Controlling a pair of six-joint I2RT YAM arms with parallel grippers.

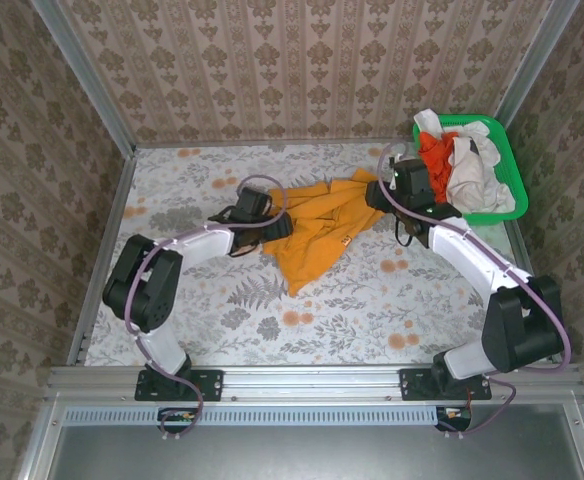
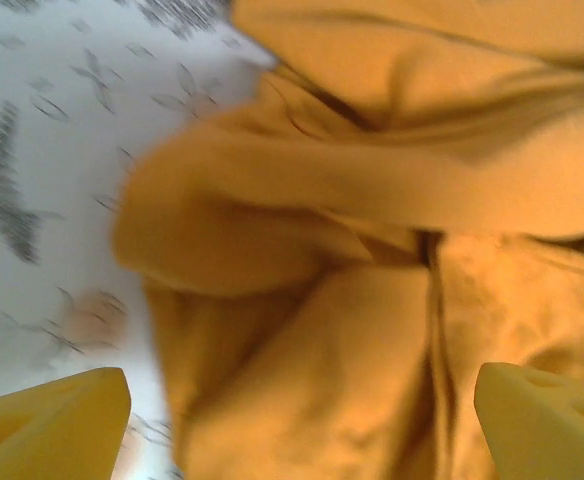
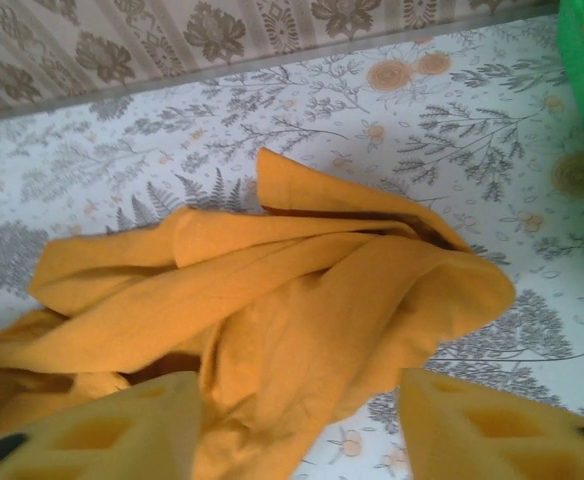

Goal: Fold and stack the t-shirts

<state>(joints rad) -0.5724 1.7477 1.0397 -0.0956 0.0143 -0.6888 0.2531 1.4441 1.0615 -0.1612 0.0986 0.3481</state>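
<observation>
Left gripper and right gripper are spread wide over the mustard t-shirt, nothing gripped; green basket is seen at two o'clock.

Matt cloth tee, plastic basket

Mustard-orange t-shirt, green basket, table white with grey-and-orange floral print.

Mustard-orange t-shirt lies crumpled on the table; red-orange one and, seemingly, white ones heaped in the green basket.
</observation>
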